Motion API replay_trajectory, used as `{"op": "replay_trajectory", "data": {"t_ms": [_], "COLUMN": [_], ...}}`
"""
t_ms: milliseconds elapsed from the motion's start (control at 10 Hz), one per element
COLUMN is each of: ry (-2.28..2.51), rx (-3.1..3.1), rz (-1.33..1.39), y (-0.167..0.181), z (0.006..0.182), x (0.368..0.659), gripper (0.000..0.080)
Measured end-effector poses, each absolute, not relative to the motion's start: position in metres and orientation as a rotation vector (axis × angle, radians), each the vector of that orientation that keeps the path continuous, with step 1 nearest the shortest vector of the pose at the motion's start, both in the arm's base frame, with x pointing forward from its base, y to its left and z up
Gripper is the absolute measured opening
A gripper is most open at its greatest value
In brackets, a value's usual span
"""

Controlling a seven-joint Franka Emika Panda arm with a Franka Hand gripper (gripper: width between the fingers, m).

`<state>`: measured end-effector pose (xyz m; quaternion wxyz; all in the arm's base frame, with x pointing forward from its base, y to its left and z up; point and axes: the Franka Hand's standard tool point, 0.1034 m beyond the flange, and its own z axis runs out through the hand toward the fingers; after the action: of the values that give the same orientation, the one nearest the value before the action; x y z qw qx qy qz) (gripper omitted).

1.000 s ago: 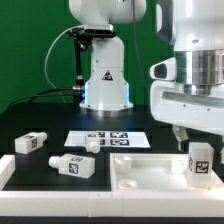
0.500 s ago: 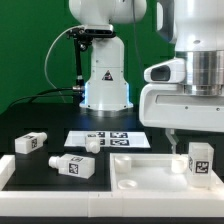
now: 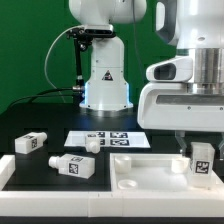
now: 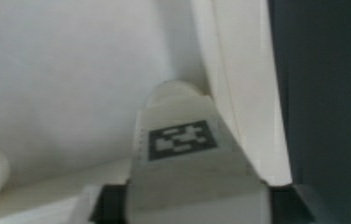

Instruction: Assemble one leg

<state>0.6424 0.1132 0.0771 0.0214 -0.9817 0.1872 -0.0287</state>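
Note:
My gripper is closing on an upright white leg with a square tag on its face. The leg stands at the exterior view's right end of the large white tray-shaped part, close to its rim. In the wrist view the leg fills the gap between my two dark fingers, next to the tray's raised rim. Two more legs lie on the black table at the exterior view's left. A third lies by the marker board.
The marker board lies flat behind the tray. The arm's white base stands at the back with a black cable beside it. A green wall closes the back.
The gripper housing has turned and shifted slightly over the leg. The leg stays upright at about the same spot on the tray.

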Motion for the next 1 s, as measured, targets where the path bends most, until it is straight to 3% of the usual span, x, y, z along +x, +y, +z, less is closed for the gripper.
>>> {"op": "replay_trajectory", "data": {"t_ms": [500, 1000], "ry": [1.31, 2.12], "rx": [-2.821, -2.161], "rz": [-0.075, -0.101], "y": [0.1122, 0.1137], "z": [0.076, 0.0749], "x": [0.6432, 0.6383], "gripper": [0.0285, 0.0285]}}
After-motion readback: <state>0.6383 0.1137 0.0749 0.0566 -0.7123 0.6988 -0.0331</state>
